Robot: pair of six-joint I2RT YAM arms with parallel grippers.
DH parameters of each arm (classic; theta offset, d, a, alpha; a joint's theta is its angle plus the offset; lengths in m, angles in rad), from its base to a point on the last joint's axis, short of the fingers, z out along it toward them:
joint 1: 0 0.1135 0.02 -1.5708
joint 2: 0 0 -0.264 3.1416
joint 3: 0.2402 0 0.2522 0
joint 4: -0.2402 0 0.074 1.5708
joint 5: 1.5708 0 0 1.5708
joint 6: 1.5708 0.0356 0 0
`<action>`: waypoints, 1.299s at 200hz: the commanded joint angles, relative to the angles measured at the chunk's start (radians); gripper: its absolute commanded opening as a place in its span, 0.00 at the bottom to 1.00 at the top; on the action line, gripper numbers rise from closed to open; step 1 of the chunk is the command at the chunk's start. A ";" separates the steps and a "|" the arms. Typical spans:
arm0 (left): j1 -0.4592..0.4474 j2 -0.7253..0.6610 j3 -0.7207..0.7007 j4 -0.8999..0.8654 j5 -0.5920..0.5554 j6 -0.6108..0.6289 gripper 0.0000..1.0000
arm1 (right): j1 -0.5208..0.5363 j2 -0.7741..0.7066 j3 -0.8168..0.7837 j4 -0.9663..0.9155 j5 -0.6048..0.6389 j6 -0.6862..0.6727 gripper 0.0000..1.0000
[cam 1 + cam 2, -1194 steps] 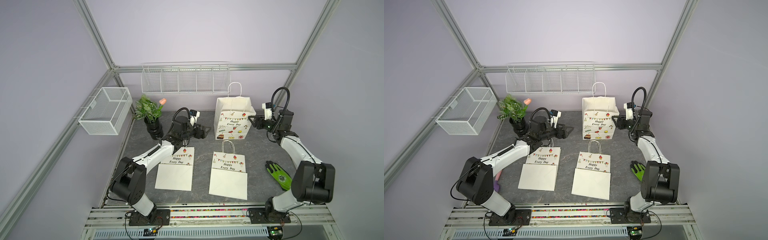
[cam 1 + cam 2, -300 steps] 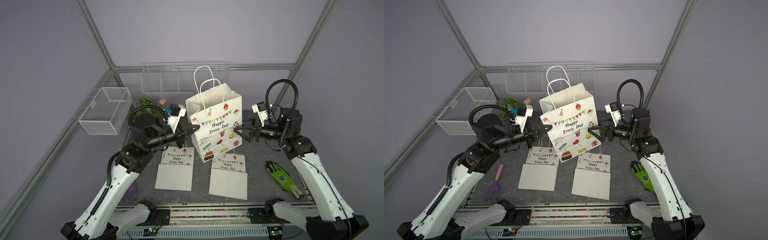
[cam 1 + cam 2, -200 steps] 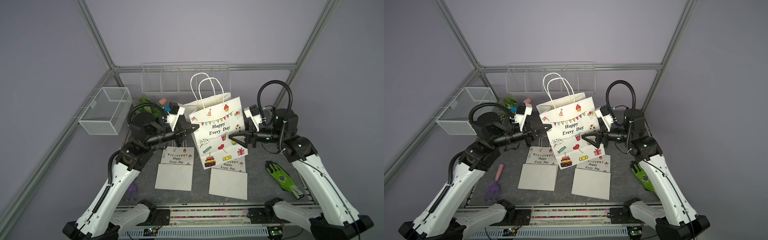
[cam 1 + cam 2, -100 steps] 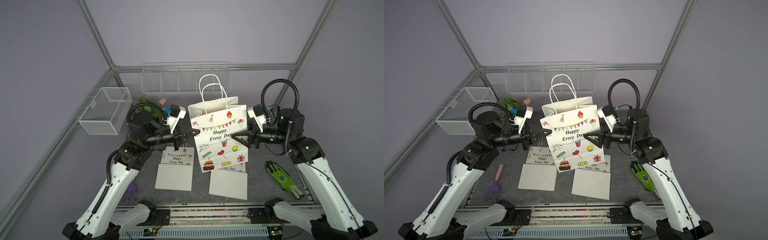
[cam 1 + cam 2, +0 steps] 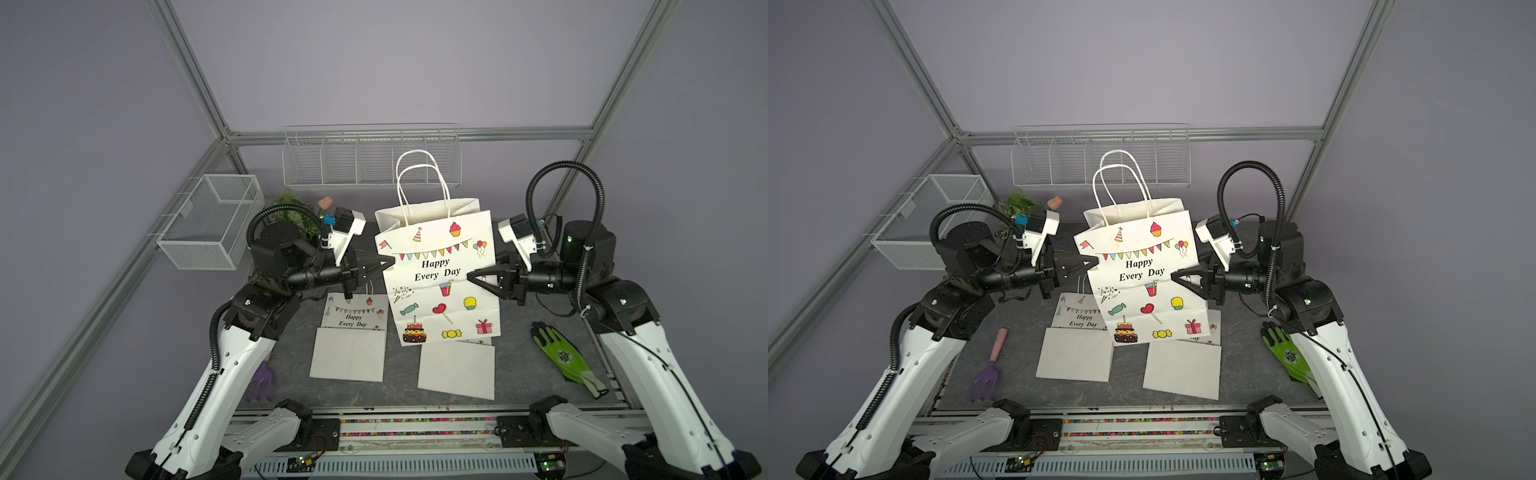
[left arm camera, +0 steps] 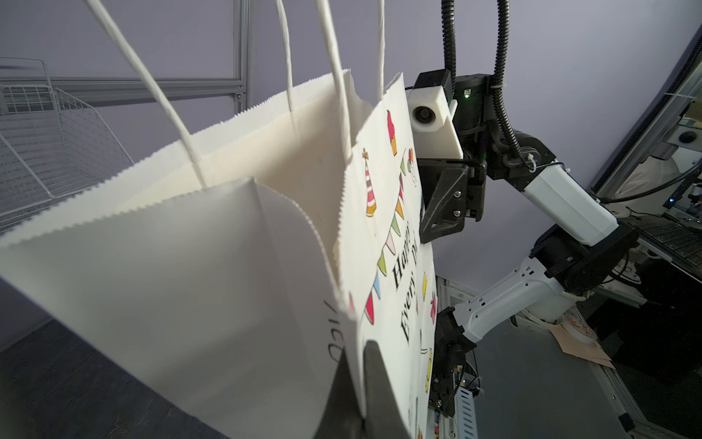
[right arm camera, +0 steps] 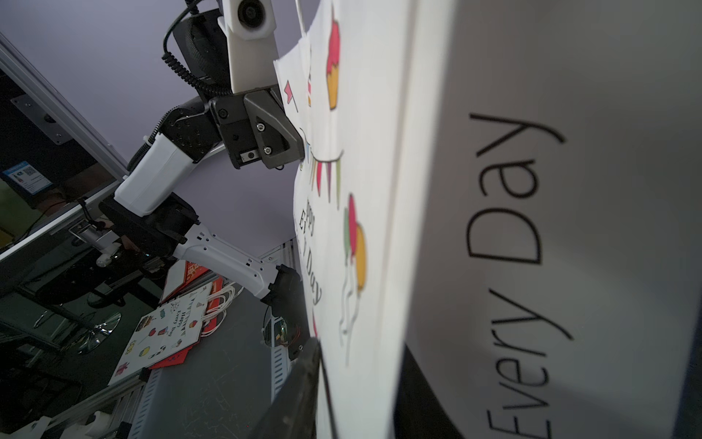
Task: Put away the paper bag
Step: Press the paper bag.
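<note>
three paper bags [image 5: 436,282] [image 5: 348,353] [image 5: 457,372], one glove [image 5: 563,357], one rake [image 5: 986,374]

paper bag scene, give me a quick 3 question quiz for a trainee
1. True or false: the left gripper is shut on the edge of the upright paper bag.
2. Which lies beside the right arm? A purple rake; B green glove; C potted plant.
3. How many flat folded bags lie on the tabletop?
Key: 1 true; 2 B; 3 two.
</note>
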 commanded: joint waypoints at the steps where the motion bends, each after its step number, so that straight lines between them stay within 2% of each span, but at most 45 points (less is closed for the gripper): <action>1: 0.013 -0.011 -0.014 0.009 0.011 -0.003 0.00 | 0.011 -0.007 0.016 -0.035 -0.012 -0.015 0.29; 78: 0.014 -0.003 -0.020 -0.006 -0.048 -0.005 0.00 | 0.011 0.003 0.027 -0.039 0.059 0.013 0.07; 93: 0.014 -0.002 -0.020 -0.014 -0.076 -0.008 0.10 | 0.012 -0.003 0.023 -0.023 0.098 0.029 0.07; 106: 0.015 -0.004 -0.021 -0.019 -0.106 -0.012 0.23 | 0.010 -0.011 0.021 -0.010 0.124 0.043 0.07; 111: 0.014 -0.006 -0.022 -0.021 -0.120 -0.015 0.32 | 0.011 -0.014 0.019 -0.005 0.131 0.050 0.07; 119: 0.014 -0.011 -0.023 -0.020 -0.150 -0.025 0.50 | 0.011 -0.019 0.020 0.004 0.145 0.060 0.07; 130: 0.014 -0.021 -0.022 -0.032 -0.193 -0.034 0.85 | 0.009 -0.025 0.020 0.015 0.157 0.073 0.07; 136: 0.015 -0.025 -0.022 -0.040 -0.219 -0.038 1.00 | 0.005 -0.028 0.019 0.019 0.164 0.080 0.07; 164: 0.014 -0.077 -0.040 -0.052 -0.327 -0.066 0.98 | -0.013 -0.041 0.012 0.051 0.158 0.105 0.07; 180: 0.014 -0.119 -0.072 -0.031 -0.345 -0.104 0.98 | -0.037 -0.043 0.001 0.085 0.119 0.123 0.07; 200: 0.015 -0.159 -0.129 0.021 -0.315 -0.176 0.98 | -0.076 -0.046 -0.017 0.146 0.046 0.160 0.07; 225: 0.014 -0.183 -0.239 0.175 -0.288 -0.303 0.98 | -0.104 -0.047 -0.039 0.243 -0.038 0.227 0.07; 260: 0.015 -0.126 -0.308 0.451 -0.216 -0.499 0.98 | -0.104 -0.041 -0.051 0.322 -0.157 0.288 0.07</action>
